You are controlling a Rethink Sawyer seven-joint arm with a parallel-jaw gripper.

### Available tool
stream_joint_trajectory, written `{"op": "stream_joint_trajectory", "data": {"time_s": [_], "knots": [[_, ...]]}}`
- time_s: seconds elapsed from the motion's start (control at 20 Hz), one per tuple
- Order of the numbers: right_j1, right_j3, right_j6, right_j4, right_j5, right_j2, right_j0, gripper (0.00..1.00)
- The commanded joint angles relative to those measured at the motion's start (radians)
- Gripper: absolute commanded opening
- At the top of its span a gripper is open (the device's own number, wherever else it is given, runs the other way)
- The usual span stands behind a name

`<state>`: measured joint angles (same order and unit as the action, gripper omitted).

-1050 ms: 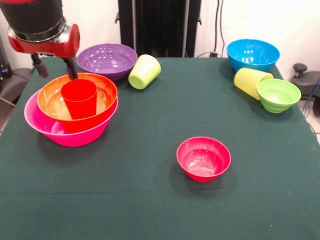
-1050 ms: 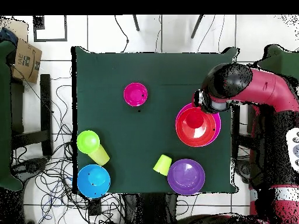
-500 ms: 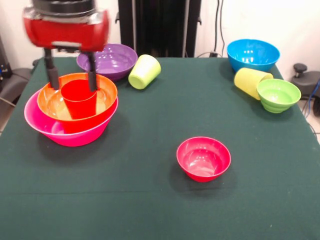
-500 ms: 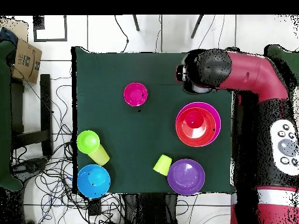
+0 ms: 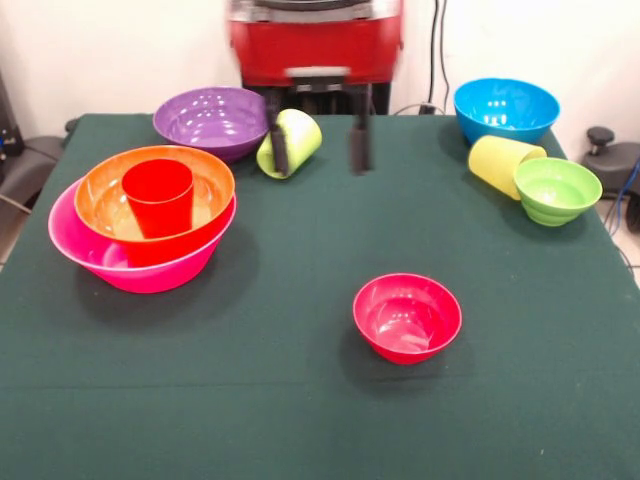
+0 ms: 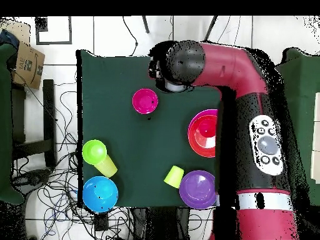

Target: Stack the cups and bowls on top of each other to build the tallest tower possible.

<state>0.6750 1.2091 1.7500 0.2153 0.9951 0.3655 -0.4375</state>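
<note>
The fingers hang spread apart and empty above the counter, one dark finger crossing in front of the lime cup, the other clear of everything.

The tower so far is the red cup upright in the orange bowl, nested in the pink bowl; it sits well off to one side of the fingers.

From overhead the gripper hovers just beside the magenta bowl, which stands upright, mouth up, alone. In the front view that bowl lies below the fingers and slightly toward the green-bowl side. It looks the likeliest next pick: a short shift and a drop onto its rim.

The lime cup lies on its side, mouth toward the purple bowl.
</note>
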Motion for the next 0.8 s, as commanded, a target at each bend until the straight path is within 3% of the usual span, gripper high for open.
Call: {"op": "stream_joint_trajectory", "data": {"time_s": [0.05,0.8], "knots": [[-0.075,0.027,0.256,-0.046,0.098,-0.068,0.064,1.0],[-0.209,-0.073,0.332,0.018,-0.037,-0.163,0.138,1.0]]}}
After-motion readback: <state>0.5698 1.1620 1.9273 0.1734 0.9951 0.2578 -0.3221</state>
